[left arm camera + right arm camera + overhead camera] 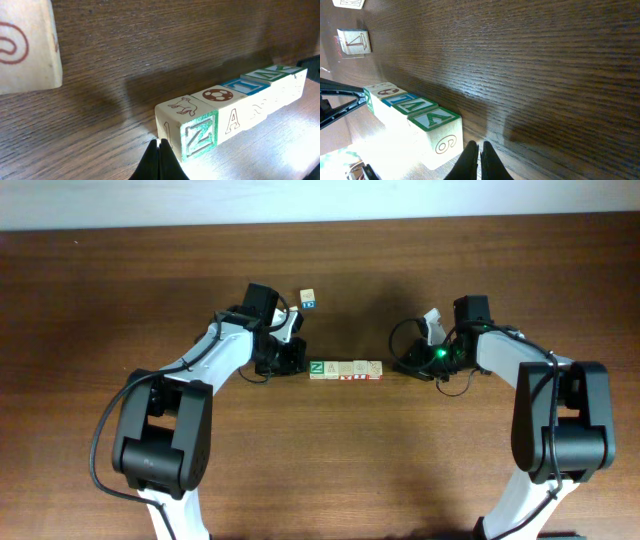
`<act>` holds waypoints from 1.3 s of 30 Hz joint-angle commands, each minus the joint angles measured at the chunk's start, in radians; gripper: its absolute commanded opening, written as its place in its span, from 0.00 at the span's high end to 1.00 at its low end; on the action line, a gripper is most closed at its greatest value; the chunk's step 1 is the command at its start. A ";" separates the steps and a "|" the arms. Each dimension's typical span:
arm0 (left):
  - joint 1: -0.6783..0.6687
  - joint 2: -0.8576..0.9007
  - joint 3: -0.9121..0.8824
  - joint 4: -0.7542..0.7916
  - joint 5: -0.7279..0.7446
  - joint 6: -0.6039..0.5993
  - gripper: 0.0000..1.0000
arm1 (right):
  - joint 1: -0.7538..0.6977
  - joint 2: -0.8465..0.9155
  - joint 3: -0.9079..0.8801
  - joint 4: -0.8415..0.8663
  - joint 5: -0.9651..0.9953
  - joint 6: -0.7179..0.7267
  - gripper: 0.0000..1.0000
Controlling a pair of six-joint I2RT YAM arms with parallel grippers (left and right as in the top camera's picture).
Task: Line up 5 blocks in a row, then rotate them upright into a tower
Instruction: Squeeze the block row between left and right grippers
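Several light-wood alphabet blocks [345, 369] lie end to end in a short row at mid-table. The green "Z" cube [199, 136] forms the row's left end [317, 368]. My left gripper [297, 361] is shut and empty, its tips [159, 150] at the Z cube's near corner. Just off the row's right end, my right gripper [403, 364] is also shut on nothing. In the right wrist view its tips [480, 150] sit beside the green-topped end cube [440, 135], a narrow gap apart.
A loose cube with a blue mark [307, 299] stands behind the left arm. The left wrist view shows a red-marked cube [27, 47] at top left. Two further cubes [355, 42] [350, 2] appear beyond the row in the right wrist view.
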 commanded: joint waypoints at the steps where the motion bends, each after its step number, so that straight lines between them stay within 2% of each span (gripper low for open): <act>1: -0.007 0.018 -0.008 -0.003 0.019 -0.014 1.00 | 0.003 0.014 -0.005 0.003 -0.016 -0.006 0.94; 13: -0.026 0.020 -0.008 0.008 0.014 -0.013 1.00 | 0.006 0.014 -0.005 0.004 -0.013 0.001 0.96; 25: -0.026 0.020 -0.008 0.010 0.014 -0.013 1.00 | 0.090 0.014 -0.005 0.048 -0.014 0.020 0.96; 39: -0.026 0.020 -0.008 0.014 0.007 -0.013 1.00 | 0.090 0.014 -0.005 0.047 -0.043 0.019 0.96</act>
